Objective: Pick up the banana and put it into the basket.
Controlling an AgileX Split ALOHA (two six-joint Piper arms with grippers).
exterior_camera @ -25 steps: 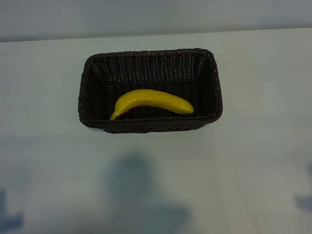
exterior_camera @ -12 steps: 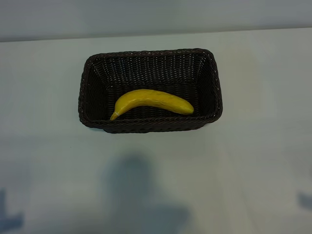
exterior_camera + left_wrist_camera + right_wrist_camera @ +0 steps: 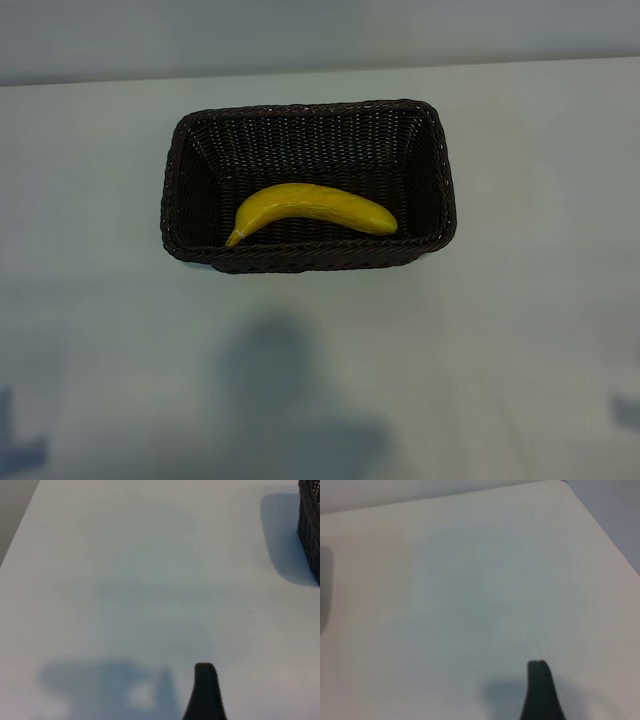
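Banana (image 3: pixel 312 209) in basket (image 3: pixel 430 160), grippers clear.
Left gripper (image 3: pixel 204 690) at 7 o'clock, right gripper (image 3: pixel 540 690) at 5 o'clock: both spread, empty. Beyond, centre: banana along near wall; likely light, smooth, bruisable; best pinched mid-body.

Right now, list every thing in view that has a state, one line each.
banana: lying flat inside the basket, near its front wall, stem end toward the left, held by nothing.
basket: upright on the table, holding the banana.
left gripper: open, empty, over bare table beside the basket.
right gripper: open, empty, over bare table.
table: carrying the basket.
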